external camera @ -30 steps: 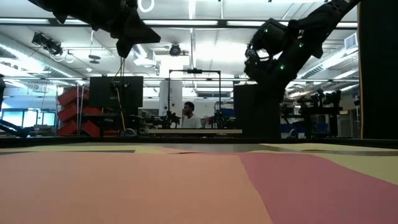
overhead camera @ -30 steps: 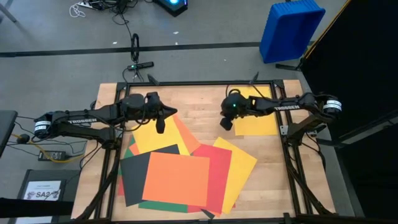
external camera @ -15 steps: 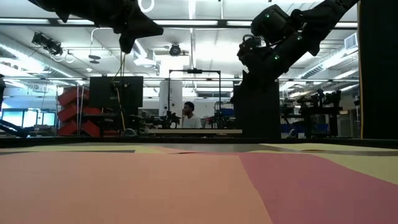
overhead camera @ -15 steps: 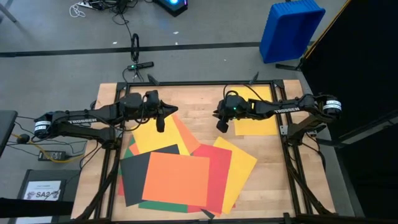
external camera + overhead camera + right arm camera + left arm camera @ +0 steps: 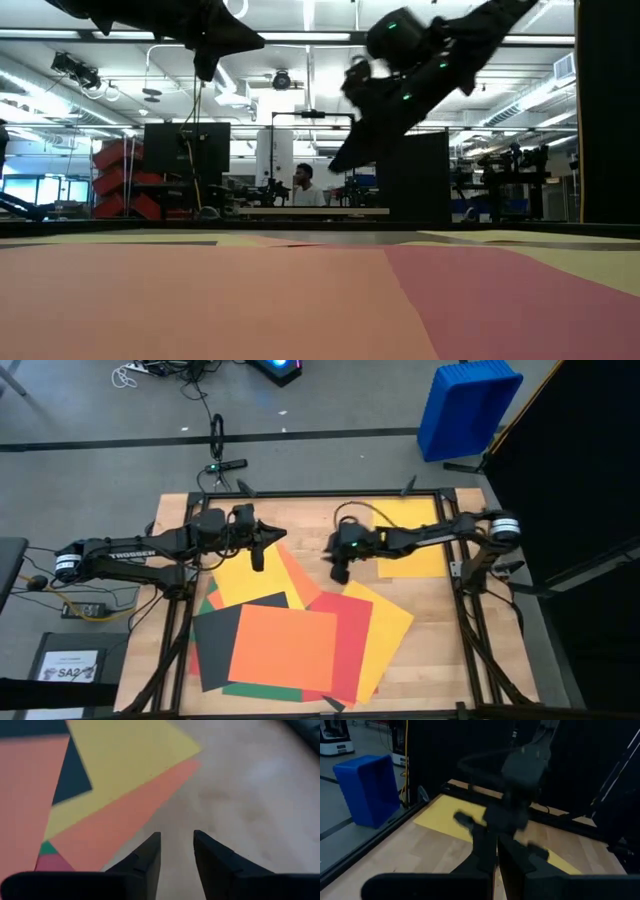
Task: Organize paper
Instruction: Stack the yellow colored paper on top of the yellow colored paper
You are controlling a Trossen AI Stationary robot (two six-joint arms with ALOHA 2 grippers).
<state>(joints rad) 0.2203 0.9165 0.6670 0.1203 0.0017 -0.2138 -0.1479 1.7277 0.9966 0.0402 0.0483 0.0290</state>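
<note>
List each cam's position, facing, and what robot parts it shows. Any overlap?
High: overhead, slanting down; both arms, paper pile.
Low: table height, level toward the room; both arms overhead, a seated person behind.
Left wrist: past the shut left gripper at the right arm.
Right wrist: down past the parted right gripper at the pile's edge.
Shared: separate yellow sheet, high and left wrist.

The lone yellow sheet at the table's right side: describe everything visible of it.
The lone yellow sheet is thin, matte, rectangular paper lying flat on the wooden table by its right frame rail, apart from the overlapping pile. The right arm crosses above it, hiding part of it; the right end effector hangs past its left edge, not holding it.
</note>
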